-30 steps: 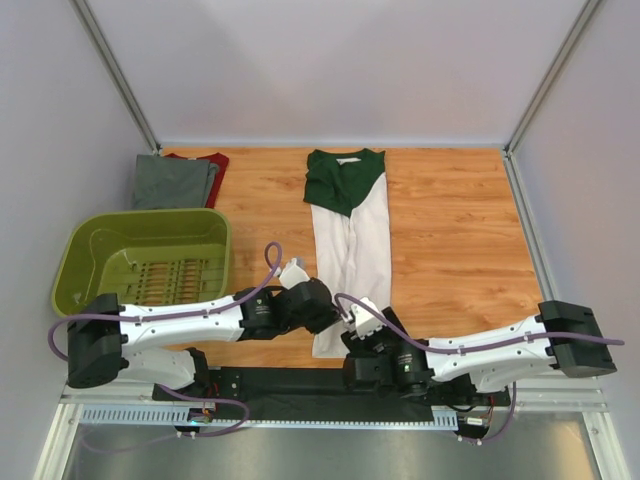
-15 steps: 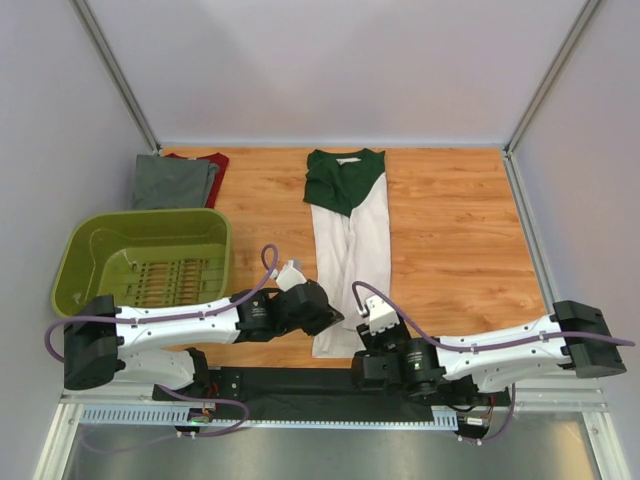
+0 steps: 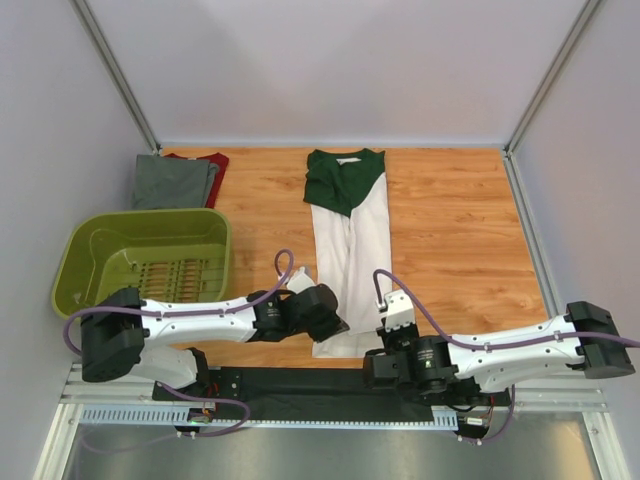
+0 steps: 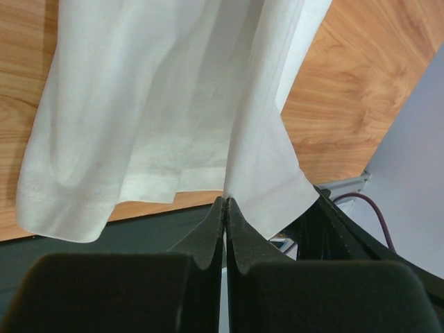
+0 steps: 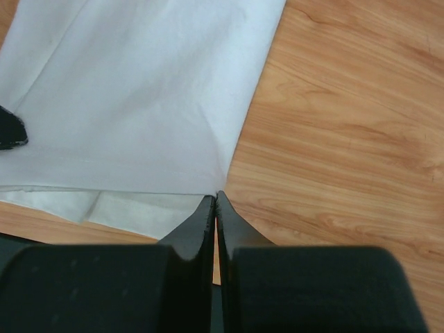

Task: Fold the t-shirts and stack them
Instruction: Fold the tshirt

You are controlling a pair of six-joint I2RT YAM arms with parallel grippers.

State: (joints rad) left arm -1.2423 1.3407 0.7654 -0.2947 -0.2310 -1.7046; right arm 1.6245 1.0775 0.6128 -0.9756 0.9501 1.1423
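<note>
The white t-shirt (image 3: 350, 240) lies lengthwise in the middle of the worktop (image 3: 455, 230), collar toward its far edge. The left hand (image 4: 226, 202) is pinched shut on the near hem. The right hand (image 5: 216, 198) is closed at the hem's other corner, seemingly gripping it. Light, limp cloth: hem corners suit holding.

I log: white cloth t-shirt with dark green collar (image 3: 350, 235), soft, matt, lightly creased, stitched hem. Grey cloth t-shirt (image 3: 172, 182) and dark red cloth t-shirt (image 3: 214, 160), matt. Worktop (image 3: 450, 220), smooth wood grain, faint sheen. Olive-green plastic basket (image 3: 95, 255), smooth, slightly glossy. Left tool (image 4: 226, 201) and right tool (image 5: 216, 196), matt black fingers.
</note>
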